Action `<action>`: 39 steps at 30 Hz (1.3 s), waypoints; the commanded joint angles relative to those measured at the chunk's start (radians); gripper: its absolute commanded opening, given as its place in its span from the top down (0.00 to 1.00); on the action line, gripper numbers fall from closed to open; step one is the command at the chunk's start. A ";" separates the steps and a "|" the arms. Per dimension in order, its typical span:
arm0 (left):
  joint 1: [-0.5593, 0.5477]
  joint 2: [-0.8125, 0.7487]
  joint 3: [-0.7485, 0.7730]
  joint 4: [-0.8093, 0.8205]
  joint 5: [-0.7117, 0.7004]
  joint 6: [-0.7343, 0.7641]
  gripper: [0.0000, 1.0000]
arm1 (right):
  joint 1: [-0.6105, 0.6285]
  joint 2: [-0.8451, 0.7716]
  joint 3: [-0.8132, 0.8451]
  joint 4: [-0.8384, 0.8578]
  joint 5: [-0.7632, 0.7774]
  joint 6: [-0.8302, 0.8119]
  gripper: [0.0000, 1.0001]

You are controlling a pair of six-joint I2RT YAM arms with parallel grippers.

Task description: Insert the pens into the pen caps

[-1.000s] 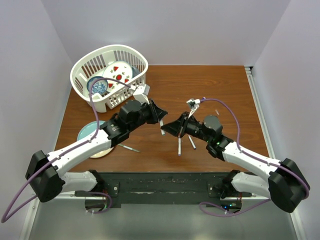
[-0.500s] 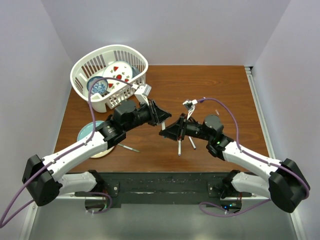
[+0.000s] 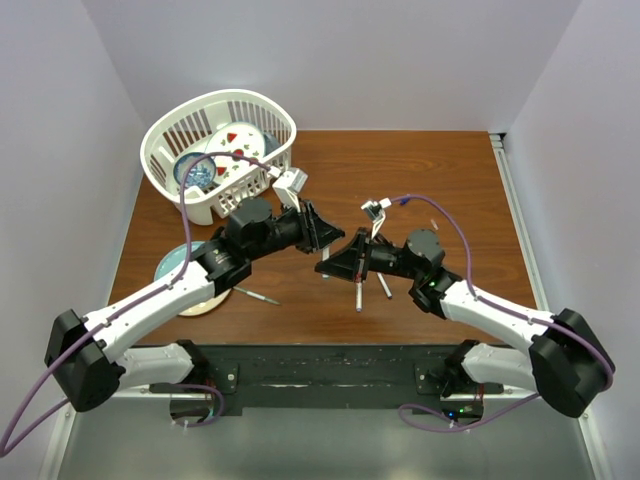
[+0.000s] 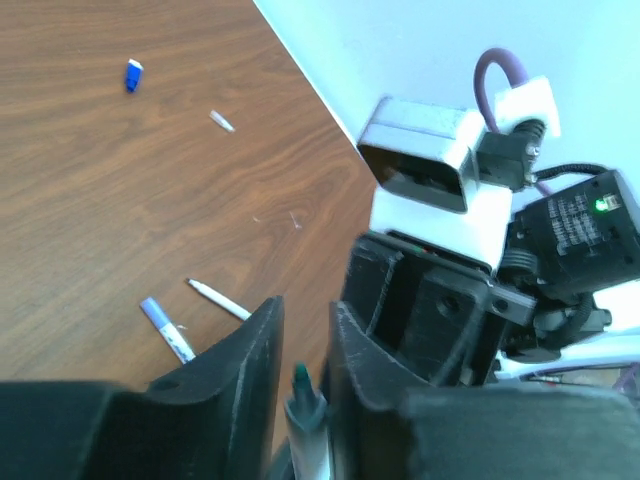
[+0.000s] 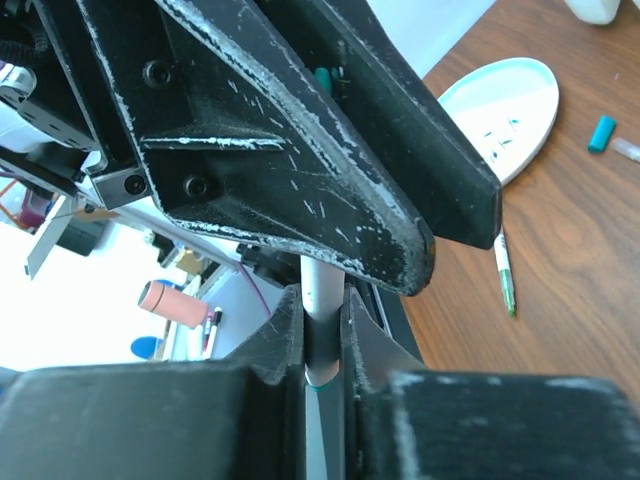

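"Pens (image 3: 358, 294): what do we enter as finished?"

"Nothing we can confirm. Item one: green-tipped pen (image 4: 306, 420), between the opening fingers of the left gripper (image 4: 305, 320), held up over the middle of the table (image 3: 450, 180). Its other end: pale barrel (image 5: 321, 345) with a teal band, pinched tight in the right gripper (image 5: 321, 300), at 7 o'clock of the left one and close to it."

"Is that barrel a cap?"

"No. We judge it is one pen, being passed from the left gripper to the right."

"Loose stock?"

"Two pens lie at 5 o'clock of the table's middle; a third pen (image 3: 258, 296) at 7 o'clock, near the plate (image 3: 172, 262). The blue-ended pen (image 4: 162, 324) among them: seated cap or bare tip, we cannot say. A blue cap (image 4: 133, 75) lies alone, well apart from them; a teal cap (image 5: 600, 132) lies near the plate. We count at least two caps unfilled, so we judge most of the job is left."
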 commanded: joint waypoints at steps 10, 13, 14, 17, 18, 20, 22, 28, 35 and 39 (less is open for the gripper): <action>0.031 -0.076 0.120 -0.375 -0.597 -0.087 0.21 | 0.027 -0.084 -0.033 -0.010 0.044 -0.014 1.00; 0.084 -0.071 0.125 -0.458 -0.645 -0.113 0.21 | 0.027 -0.120 -0.049 -0.057 0.062 -0.040 1.00; 0.104 -0.068 0.118 -0.482 -0.654 -0.128 0.23 | 0.025 -0.133 -0.054 -0.067 0.064 -0.043 1.00; 0.190 -0.074 0.046 -0.505 -0.689 -0.188 0.30 | 0.025 -0.179 -0.069 -0.097 0.075 -0.055 1.00; 0.215 -0.079 0.023 -0.505 -0.701 -0.222 0.34 | 0.025 -0.190 -0.071 -0.119 0.076 -0.058 1.00; 0.296 -0.071 -0.036 -0.499 -0.694 -0.257 0.38 | 0.025 -0.226 -0.076 -0.142 0.084 -0.071 1.00; 0.365 -0.044 -0.067 -0.474 -0.654 -0.273 0.42 | 0.027 -0.249 -0.076 -0.179 0.087 -0.084 1.00; 0.405 0.103 -0.055 -0.499 -0.691 -0.329 0.47 | 0.025 -0.306 -0.077 -0.229 0.098 -0.105 1.00; 0.411 0.243 -0.002 -0.494 -0.726 -0.330 0.53 | 0.027 -0.325 -0.077 -0.252 0.101 -0.123 1.00; 0.414 0.300 -0.001 -0.464 -0.703 -0.322 0.55 | 0.025 -0.328 -0.077 -0.254 0.099 -0.131 1.00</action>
